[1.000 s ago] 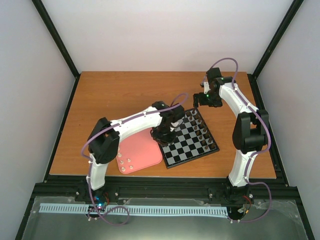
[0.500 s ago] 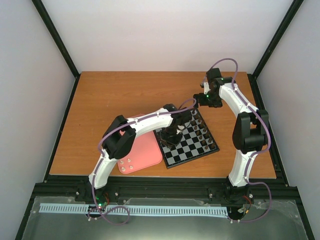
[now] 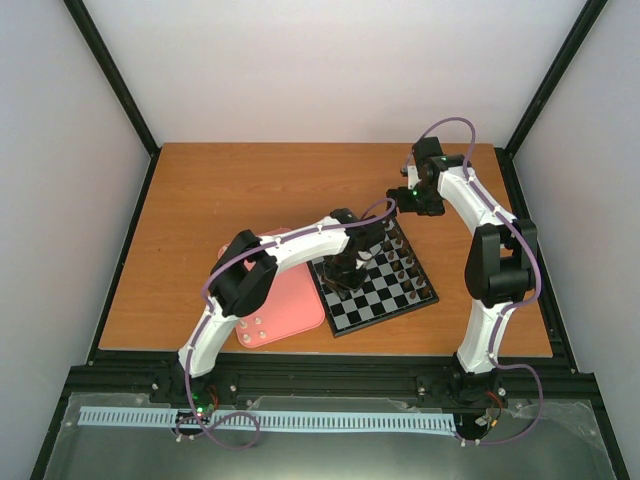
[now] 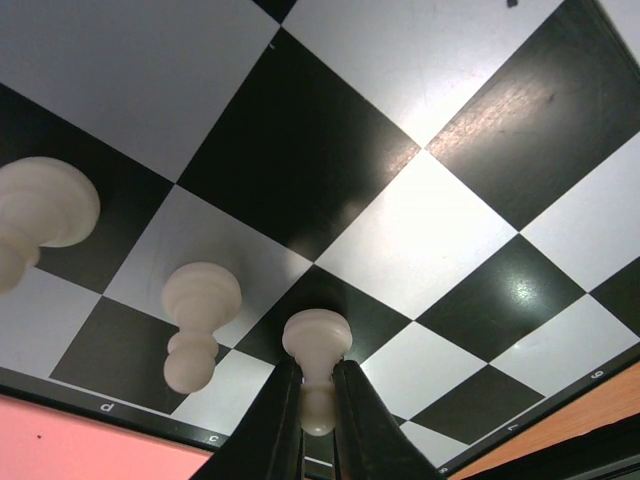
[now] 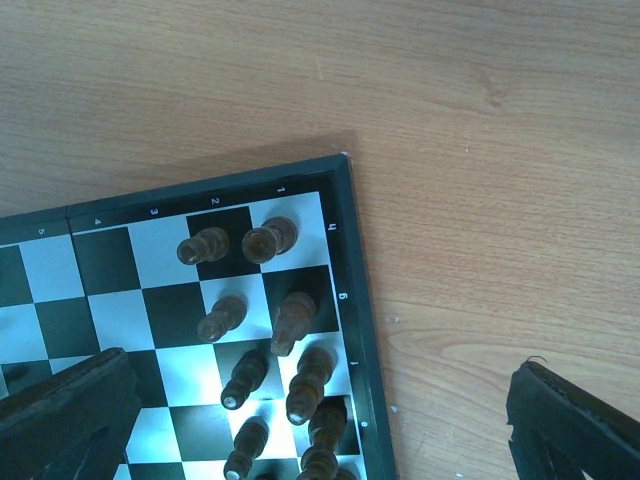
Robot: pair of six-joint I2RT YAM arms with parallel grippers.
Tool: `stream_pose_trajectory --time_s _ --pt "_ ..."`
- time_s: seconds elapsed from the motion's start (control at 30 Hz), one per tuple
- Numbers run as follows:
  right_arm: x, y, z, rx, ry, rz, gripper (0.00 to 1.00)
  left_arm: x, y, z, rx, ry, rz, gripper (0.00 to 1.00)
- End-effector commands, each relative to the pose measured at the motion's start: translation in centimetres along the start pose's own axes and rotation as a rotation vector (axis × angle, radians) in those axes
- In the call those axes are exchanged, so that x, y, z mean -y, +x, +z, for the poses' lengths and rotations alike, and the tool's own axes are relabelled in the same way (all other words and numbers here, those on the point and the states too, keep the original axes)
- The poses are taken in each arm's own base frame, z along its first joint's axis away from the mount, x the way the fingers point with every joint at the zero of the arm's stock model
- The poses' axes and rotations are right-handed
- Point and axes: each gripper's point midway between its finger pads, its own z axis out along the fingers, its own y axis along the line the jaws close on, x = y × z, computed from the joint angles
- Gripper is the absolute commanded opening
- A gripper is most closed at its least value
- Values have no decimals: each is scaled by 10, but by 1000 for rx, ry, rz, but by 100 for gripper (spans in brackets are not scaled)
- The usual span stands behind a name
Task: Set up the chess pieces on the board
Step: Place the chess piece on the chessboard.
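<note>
left gripper [image 4: 317, 385]: pinching 1 cream pawn [image 4: 316, 338] between its tips (2 other cream pieces [image 4: 200, 325] stand left of it) | board [image 4: 300, 170]: beneath | right gripper [image 5: 315, 420]: spread wide, empty

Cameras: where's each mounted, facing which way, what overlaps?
Top external: above and behind, looking down at the table; left arm, right arm show.
Left wrist: low over the board, left gripper shut on a cream piece.
Right wrist: over the board's corner, facing down at dark pieces; right gripper open.
Shared: the board.
</note>
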Motion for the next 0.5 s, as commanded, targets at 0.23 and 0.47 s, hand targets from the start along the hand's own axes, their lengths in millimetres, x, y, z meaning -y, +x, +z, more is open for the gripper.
stream_pose_trajectory --time_s 0.23,0.47 --pt "3 -3 -8 26 4 -10 100 8 -3 -2 4 17 41 3" --pt "2 -4 -7 26 1 -11 100 7 -2 -7 15 10 48 13"
